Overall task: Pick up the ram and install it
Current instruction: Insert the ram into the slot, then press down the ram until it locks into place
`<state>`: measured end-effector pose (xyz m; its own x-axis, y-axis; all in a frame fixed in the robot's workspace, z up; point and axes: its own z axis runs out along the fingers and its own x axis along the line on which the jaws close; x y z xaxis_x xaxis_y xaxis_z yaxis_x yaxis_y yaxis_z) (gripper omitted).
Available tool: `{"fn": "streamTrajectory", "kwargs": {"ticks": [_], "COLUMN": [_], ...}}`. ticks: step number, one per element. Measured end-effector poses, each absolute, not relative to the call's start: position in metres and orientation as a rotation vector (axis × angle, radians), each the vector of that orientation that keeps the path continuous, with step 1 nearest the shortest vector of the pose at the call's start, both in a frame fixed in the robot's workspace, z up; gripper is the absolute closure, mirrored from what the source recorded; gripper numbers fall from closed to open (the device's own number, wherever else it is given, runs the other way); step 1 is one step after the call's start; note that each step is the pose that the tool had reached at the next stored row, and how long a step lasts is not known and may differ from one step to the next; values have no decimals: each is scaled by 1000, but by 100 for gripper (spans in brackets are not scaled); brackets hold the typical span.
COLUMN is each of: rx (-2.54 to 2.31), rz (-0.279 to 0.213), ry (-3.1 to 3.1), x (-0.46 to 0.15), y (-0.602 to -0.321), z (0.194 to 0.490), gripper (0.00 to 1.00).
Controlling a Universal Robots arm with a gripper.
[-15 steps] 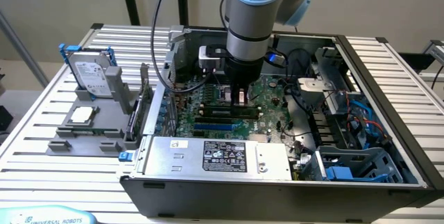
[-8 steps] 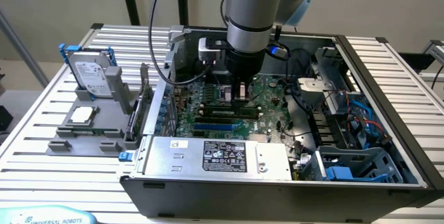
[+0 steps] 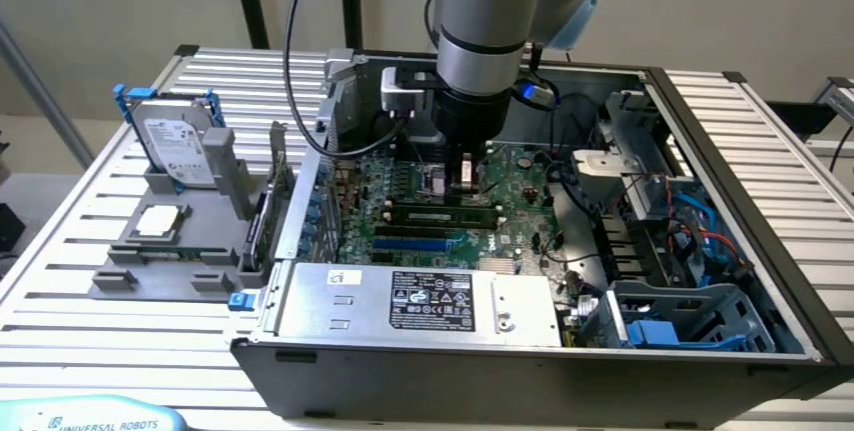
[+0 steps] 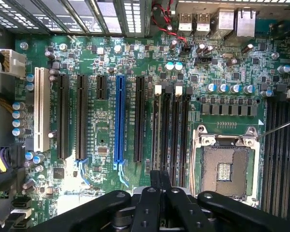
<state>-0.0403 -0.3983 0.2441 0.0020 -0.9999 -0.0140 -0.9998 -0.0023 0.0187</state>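
The ram (image 3: 438,217) is a thin green stick lying along the black slots of the motherboard (image 3: 521,176), inside the open computer case. Whether it sits fully in its slot I cannot tell. My gripper (image 3: 463,179) hangs straight down over the board, just behind the ram in the exterior view. In the wrist view the gripper (image 4: 160,180) is shut, its black fingers pressed together with nothing visible between them. The fingertips stand over one end of a bank of black slots with white latches (image 4: 171,125).
The empty processor socket (image 4: 227,166) and a blue slot (image 4: 119,121) flank the gripper. A power supply (image 3: 420,301) fills the case front; cables (image 3: 694,241) crowd its right. Outside, on the exterior view's left, grey holders carry a hard drive (image 3: 178,141), a processor chip (image 3: 158,219) and an upright card (image 3: 278,166).
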Motion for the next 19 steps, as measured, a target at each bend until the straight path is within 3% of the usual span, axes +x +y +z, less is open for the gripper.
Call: {"fn": "streamTrajectory", "kwargs": {"ticks": [19], "rx": [2225], "rz": [-29], "ry": [-2220], "x": [-42], "y": [-398], "z": [236], "gripper": [89]}}
